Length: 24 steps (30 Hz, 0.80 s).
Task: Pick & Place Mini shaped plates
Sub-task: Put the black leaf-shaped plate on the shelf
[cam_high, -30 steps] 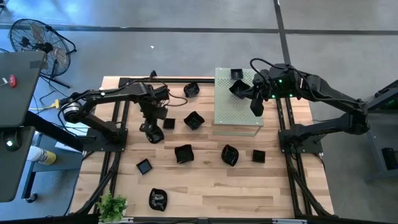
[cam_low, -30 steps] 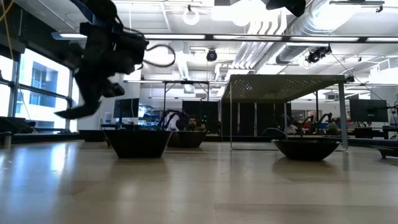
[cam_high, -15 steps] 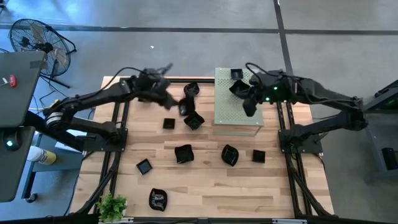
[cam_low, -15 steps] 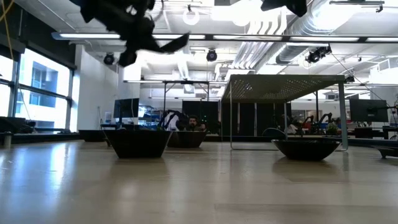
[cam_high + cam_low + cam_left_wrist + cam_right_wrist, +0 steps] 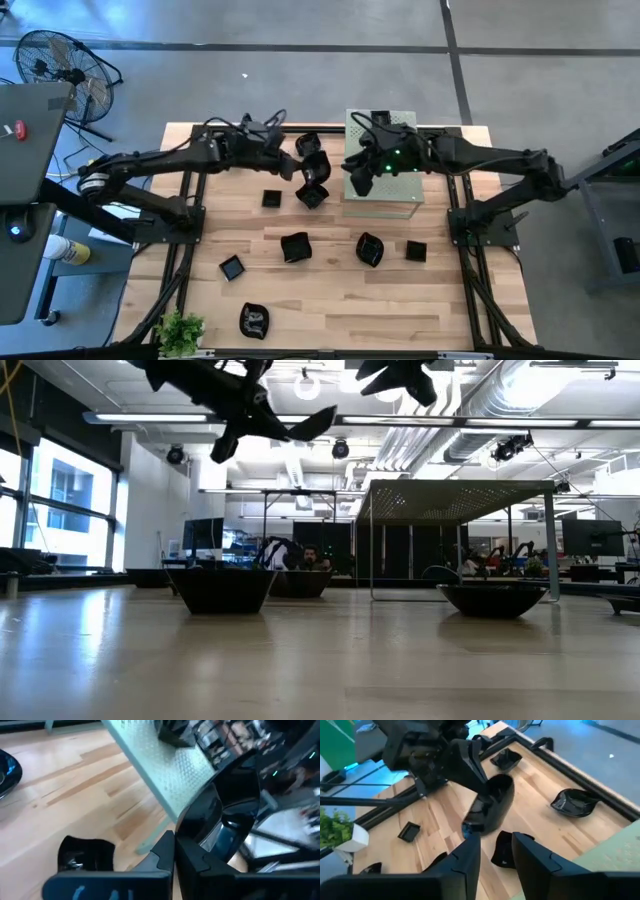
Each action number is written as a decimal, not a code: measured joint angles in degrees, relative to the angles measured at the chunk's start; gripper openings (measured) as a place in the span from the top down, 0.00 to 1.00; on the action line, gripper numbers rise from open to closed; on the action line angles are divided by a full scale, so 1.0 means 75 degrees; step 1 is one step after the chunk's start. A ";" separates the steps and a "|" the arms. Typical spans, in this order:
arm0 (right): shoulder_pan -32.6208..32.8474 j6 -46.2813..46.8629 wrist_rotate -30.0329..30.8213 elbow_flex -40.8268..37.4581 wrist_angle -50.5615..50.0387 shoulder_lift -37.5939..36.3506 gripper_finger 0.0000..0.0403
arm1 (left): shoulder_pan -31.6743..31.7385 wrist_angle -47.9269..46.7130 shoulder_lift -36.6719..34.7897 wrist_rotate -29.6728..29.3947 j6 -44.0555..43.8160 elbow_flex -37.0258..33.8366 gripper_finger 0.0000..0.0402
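The left gripper (image 5: 296, 168) pinched a glossy black dish (image 5: 315, 166) by its rim, aloft beside the green board (image 5: 400, 193) — light, stiff, likely slippery; the right gripper (image 5: 360, 180), fingers parted, faced it, empty.

No readable txt, labels, brands or nos. showing in any view. Nothing legible is showing on the plates, arms or table.
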 joint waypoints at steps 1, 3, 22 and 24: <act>-0.0036 0.0000 -0.0070 0.0000 0.0014 0.0031 0.73 | -0.0087 0.0009 0.0064 -0.0138 0.0094 0.0067 1.00; -0.0088 0.0109 -0.0274 0.0000 0.0053 0.0062 0.73 | -0.0231 -0.0030 0.0191 -0.0394 0.0280 0.0262 1.00; -0.0123 0.0478 0.0136 0.0003 -0.0025 0.0059 0.91 | -0.0422 -0.0437 0.0961 -0.0888 0.1009 0.1563 1.00; -0.0123 0.0481 0.0230 0.0003 -0.0086 0.0059 0.93 | -0.0422 -0.0427 0.0961 -0.0867 0.1007 0.1563 1.00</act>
